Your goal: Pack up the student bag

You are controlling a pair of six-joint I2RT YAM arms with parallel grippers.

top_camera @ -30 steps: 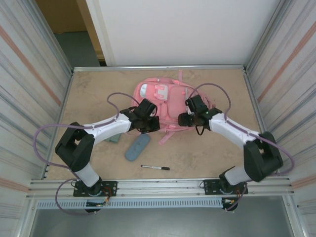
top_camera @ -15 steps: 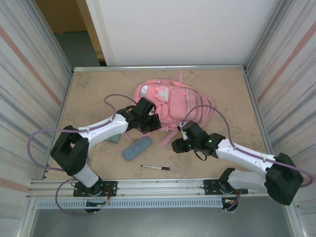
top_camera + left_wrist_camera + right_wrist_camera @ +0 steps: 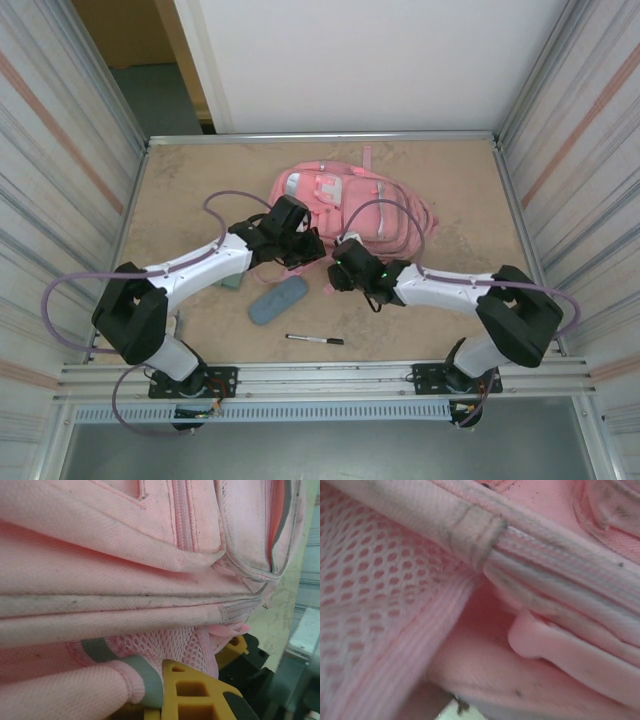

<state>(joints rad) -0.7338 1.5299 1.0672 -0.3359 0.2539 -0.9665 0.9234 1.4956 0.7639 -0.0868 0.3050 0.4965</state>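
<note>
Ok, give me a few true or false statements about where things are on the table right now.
1. The student bag lies on the table. True.
2. The black pen is inside the bag. False: it lies on the table, outside it.
3. The blue-grey case lies between bag and pen. True.
4. The right gripper is far from the left gripper. False: both are close together at the bag's near edge.

Tan table (image 3: 180,190): pink backpack (image 3: 350,200) toward the back; blue pouch (image 3: 278,300), black pen (image 3: 315,340) and small green item (image 3: 232,281) nearer the front.
</note>
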